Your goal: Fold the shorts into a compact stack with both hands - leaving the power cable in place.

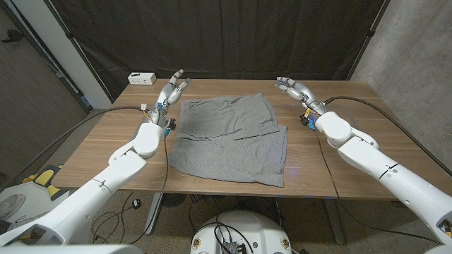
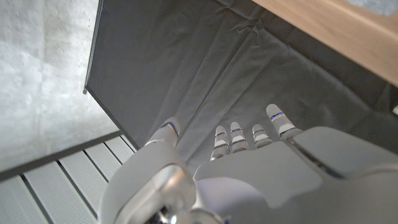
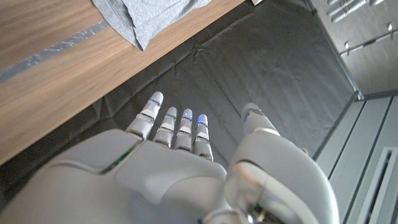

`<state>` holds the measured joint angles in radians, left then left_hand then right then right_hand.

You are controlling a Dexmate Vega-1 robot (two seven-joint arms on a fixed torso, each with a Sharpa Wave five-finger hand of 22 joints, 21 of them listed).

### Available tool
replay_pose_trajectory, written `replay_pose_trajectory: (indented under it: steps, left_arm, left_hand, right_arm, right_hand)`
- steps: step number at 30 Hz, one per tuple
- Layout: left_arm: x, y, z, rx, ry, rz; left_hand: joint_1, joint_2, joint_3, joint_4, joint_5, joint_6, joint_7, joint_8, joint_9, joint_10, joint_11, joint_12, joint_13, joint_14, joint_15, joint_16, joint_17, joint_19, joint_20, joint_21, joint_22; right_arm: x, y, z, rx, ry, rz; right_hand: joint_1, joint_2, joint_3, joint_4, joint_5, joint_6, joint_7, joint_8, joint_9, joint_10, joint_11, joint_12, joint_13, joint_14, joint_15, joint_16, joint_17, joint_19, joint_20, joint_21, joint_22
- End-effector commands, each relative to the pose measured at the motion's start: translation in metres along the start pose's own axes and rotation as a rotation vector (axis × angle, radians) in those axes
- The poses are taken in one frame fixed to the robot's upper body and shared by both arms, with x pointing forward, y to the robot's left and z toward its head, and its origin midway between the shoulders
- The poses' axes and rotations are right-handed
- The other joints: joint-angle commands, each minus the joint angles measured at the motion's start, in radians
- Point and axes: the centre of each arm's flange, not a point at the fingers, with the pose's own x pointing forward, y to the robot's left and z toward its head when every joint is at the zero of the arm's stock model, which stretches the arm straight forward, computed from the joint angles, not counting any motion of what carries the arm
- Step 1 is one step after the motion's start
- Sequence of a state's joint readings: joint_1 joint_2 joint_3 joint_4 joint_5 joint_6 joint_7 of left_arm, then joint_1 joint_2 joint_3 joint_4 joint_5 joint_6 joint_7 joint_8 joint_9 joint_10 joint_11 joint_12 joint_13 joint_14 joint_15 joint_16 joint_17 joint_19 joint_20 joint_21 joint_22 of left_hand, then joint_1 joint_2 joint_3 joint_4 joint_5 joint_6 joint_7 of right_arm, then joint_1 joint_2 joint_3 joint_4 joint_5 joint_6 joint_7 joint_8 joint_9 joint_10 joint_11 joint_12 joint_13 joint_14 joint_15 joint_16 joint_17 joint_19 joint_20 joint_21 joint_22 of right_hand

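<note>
While flanked by both hands (fingers apart), grey shorts [image 1: 229, 137].

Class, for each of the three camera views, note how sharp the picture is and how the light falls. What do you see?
Head view: even light, grey shorts and table sharp, black curtain behind dark. Left wrist view: left hand close and soft, brightly lit, against the dark curtain. Right wrist view: right hand slightly blurred, wood grain clearer.

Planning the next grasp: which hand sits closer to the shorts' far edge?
Left, slightly. The left hand hovers open just off the shorts' far left corner; the right hand hangs open farther from the far right corner.
</note>
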<state>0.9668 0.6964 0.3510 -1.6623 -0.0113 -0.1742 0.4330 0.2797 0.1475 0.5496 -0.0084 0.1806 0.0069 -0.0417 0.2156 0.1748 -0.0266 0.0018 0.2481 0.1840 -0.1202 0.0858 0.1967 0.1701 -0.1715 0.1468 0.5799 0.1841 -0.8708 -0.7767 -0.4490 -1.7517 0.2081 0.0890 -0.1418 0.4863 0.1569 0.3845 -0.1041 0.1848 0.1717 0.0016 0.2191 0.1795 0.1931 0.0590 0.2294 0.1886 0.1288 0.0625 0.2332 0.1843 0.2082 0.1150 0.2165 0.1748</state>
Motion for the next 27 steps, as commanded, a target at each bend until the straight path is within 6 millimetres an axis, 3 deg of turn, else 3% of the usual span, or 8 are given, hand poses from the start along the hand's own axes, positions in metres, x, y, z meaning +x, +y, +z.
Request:
replay_pose_trajectory:
  steps: [1, 7, 27]
  left_arm:
    - [-0.029, 0.021, 0.049, 0.238, -0.12, 0.008]
    - [-0.047, 0.031, 0.063, 0.31, -0.139, 0.005]
    - [-0.091, 0.051, 0.093, 0.496, -0.153, -0.063]
  left_hand:
    - [0.015, -0.001, 0.003, -0.01, -0.003, 0.016, -0.001, 0.001, 0.003, 0.007, 0.001, 0.003, 0.004, 0.001, 0.001, 0.0, 0.002, -0.128, 0.006, -0.004, 0.005]
    - [0.021, -0.004, 0.005, -0.02, -0.004, 0.029, -0.004, 0.0, 0.003, 0.014, -0.003, 0.002, 0.004, 0.003, -0.002, -0.002, 0.002, -0.126, 0.009, -0.006, 0.005]
    - [0.032, -0.01, 0.006, -0.038, -0.005, 0.029, -0.016, -0.011, 0.004, 0.009, -0.011, -0.007, 0.004, 0.001, -0.008, -0.006, 0.002, -0.125, 0.011, -0.011, 0.005]
  right_arm:
    - [-0.014, 0.011, 0.041, -0.269, -0.002, 0.075]
    - [-0.023, 0.019, 0.062, -0.363, 0.0, 0.132]
    - [-0.065, 0.042, 0.09, -0.508, 0.044, 0.224]
  right_hand:
    - [0.013, 0.003, 0.003, -0.01, -0.002, 0.02, -0.004, 0.006, 0.004, 0.017, 0.001, 0.004, 0.002, 0.019, -0.007, 0.007, 0.004, 0.015, 0.001, 0.006, 0.004]
    - [0.022, 0.006, 0.007, -0.015, -0.003, 0.034, -0.007, 0.007, 0.004, 0.026, 0.0, 0.003, 0.002, 0.03, -0.012, 0.008, 0.004, 0.024, -0.001, 0.008, 0.004]
    - [0.026, 0.01, 0.008, -0.016, -0.006, 0.041, -0.014, 0.001, 0.005, 0.034, -0.01, -0.002, 0.002, 0.04, -0.025, 0.009, 0.008, 0.031, -0.004, 0.006, 0.004]
